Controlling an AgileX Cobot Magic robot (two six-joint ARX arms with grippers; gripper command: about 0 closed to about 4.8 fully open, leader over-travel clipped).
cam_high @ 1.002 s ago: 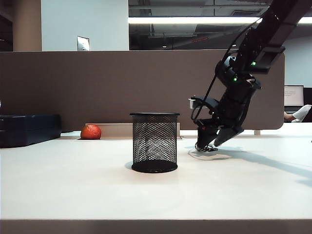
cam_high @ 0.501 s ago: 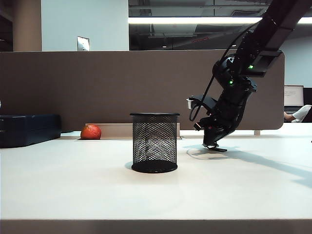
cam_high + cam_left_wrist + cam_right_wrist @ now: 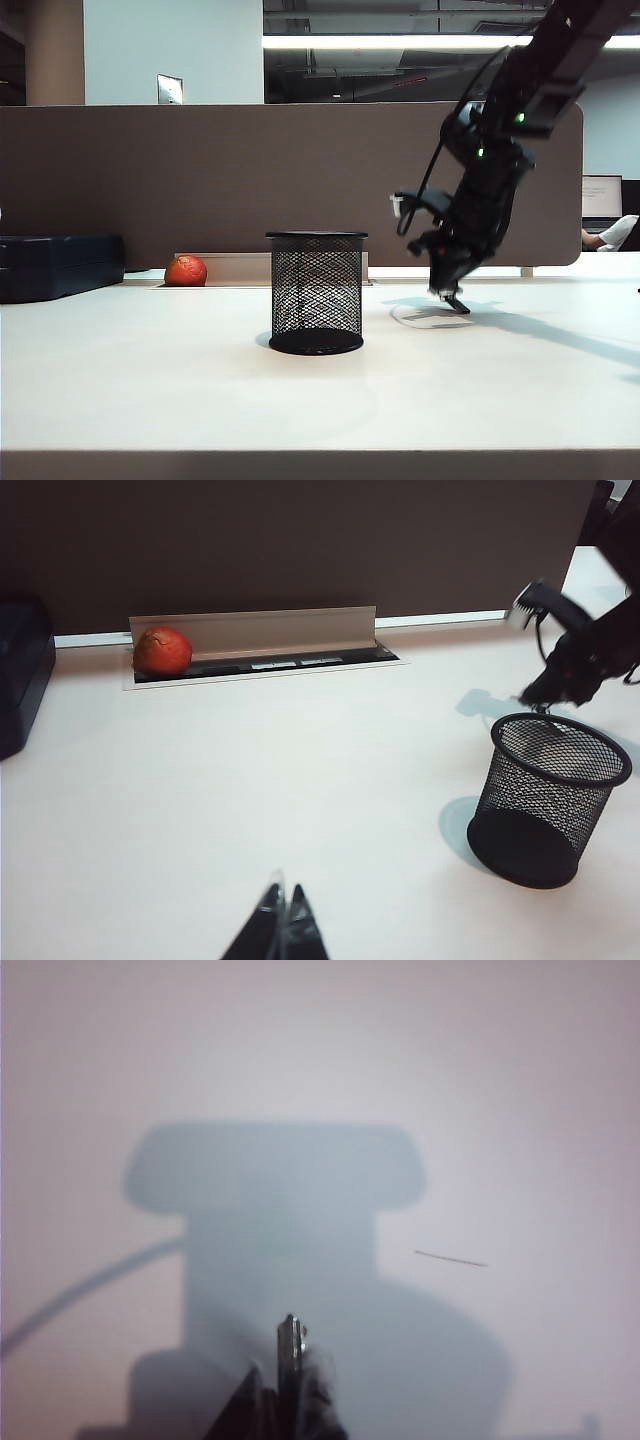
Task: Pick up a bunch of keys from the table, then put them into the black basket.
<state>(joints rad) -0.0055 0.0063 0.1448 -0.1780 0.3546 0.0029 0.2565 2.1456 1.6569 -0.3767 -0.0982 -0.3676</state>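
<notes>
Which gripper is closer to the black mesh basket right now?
The right one. The right gripper hangs just above the table beside the black basket, shut on the bunch of keys. The left gripper sits shut, well back from it.

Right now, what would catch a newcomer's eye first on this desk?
The black basket stands mid-table, with the right gripper just to its right, shut on the keys and low over the table. An orange fruit sits far back left. The left gripper hangs shut, well away from the basket.
</notes>
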